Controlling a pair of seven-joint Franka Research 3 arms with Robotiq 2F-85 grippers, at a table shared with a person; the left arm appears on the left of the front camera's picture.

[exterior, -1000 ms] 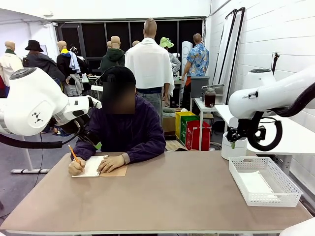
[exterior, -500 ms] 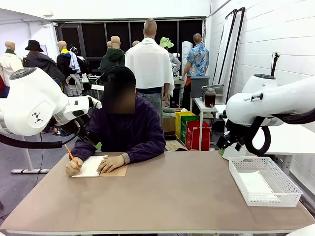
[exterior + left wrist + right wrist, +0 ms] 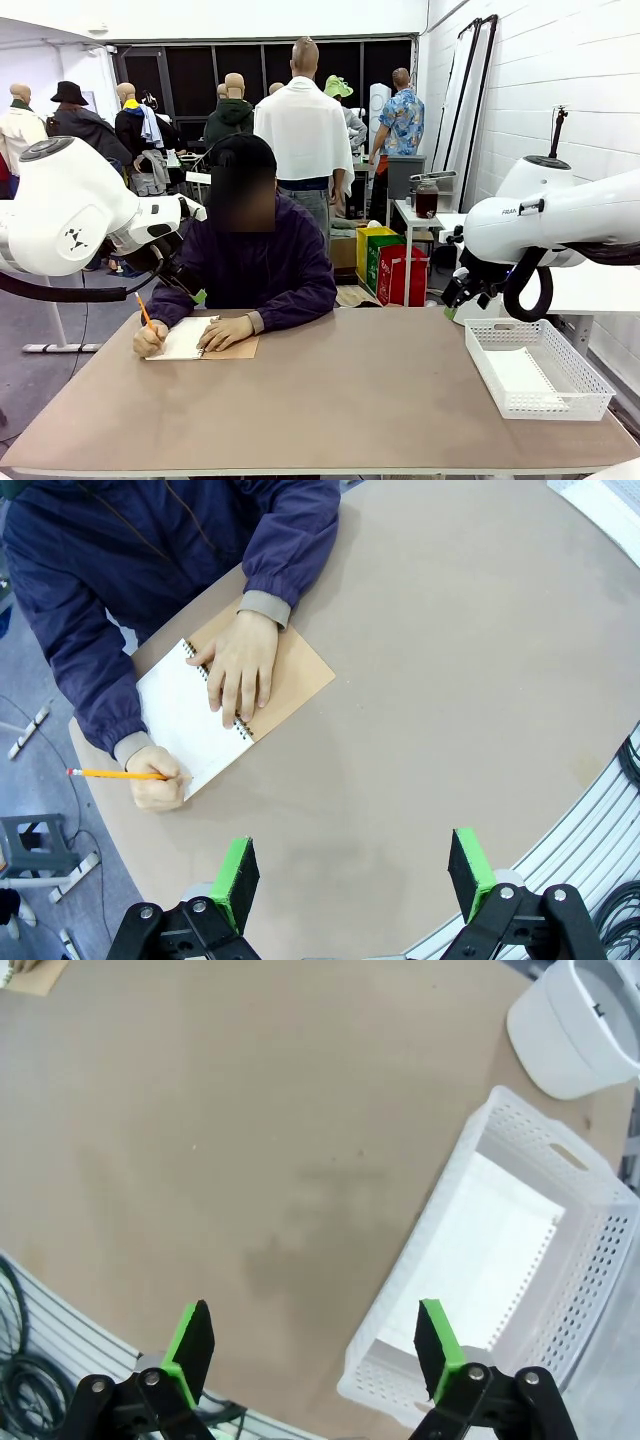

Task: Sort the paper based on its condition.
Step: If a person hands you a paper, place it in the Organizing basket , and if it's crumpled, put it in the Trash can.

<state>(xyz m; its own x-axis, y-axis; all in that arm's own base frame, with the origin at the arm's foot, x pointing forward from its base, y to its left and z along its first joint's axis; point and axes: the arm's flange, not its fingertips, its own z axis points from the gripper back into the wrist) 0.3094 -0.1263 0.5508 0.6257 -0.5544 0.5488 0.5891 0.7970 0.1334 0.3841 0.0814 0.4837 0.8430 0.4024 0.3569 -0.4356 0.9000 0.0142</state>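
Observation:
A white sheet of paper [image 3: 487, 1251] lies flat in the bottom of the white mesh basket [image 3: 590, 398] at the table's right side. My right gripper [image 3: 312, 1345] hangs open above the bare tabletop just left of the basket, nothing between its green pads; it also appears in the front view [image 3: 458, 292]. My left gripper [image 3: 352, 875] is open too, high over the table's left part, looking down at the person. The person writes with an orange pencil [image 3: 115, 774] in a spiral notebook [image 3: 175, 705] and holds it flat with the other hand [image 3: 238, 670].
A round white bin [image 3: 575, 1030] stands beyond the basket's far end. The notebook's brown cover [image 3: 232, 349] rests near the far left edge. My left arm's big white joint [image 3: 70, 210] is at the left. Bare brown tabletop [image 3: 340, 390] lies between notebook and basket.
My right arm has swung a little left and down, bringing its gripper nearer the basket's far corner. The person's pencil hand has shifted slightly. The left arm has not moved.

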